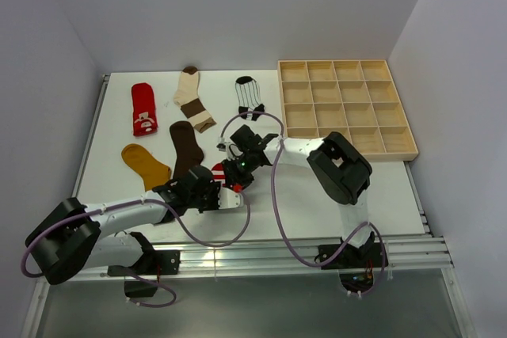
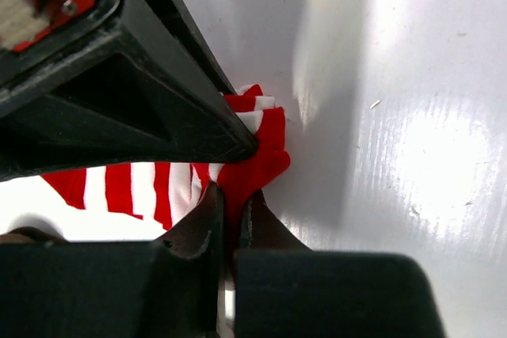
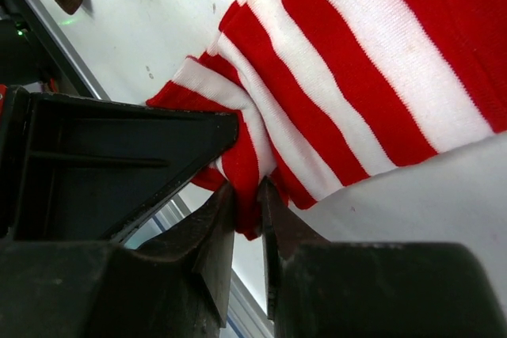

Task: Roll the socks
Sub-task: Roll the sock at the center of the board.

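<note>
The red-and-white striped sock (image 1: 219, 171) is located near the middle of the white surface (image 1: 348, 195), just in front of the dark brown sock (image 1: 186, 148). In the overhead view it is largely covered by the two grippers that meet over it.

The left gripper (image 1: 215, 191) is positioned at the sock's near-left side. In its wrist view, its fingers (image 2: 198, 231) are seen pressed together on a bunched red fold at one end of the sock (image 2: 135, 187), with the fabric pinched between them.

The right gripper (image 1: 234, 173) is positioned at the far-right side. Its fingers (image 3: 218, 235) are likewise seen closed on a fold at the striped edge of the sock (image 3: 341, 93), with a narrow strip of red fabric caught between them. Whether the pinched ends are raised off the surface cannot be told.

Four more socks are spread flat and apart from one another behind and to the left:
- a mustard sock (image 1: 145, 165)
- a red patterned sock (image 1: 143, 108)
- a cream-and-brown sock (image 1: 192, 96)
- a white sock with black stripes (image 1: 249, 96)

A wooden tray (image 1: 348, 62), divided into square compartments, is set at the far right of the surface.
</note>
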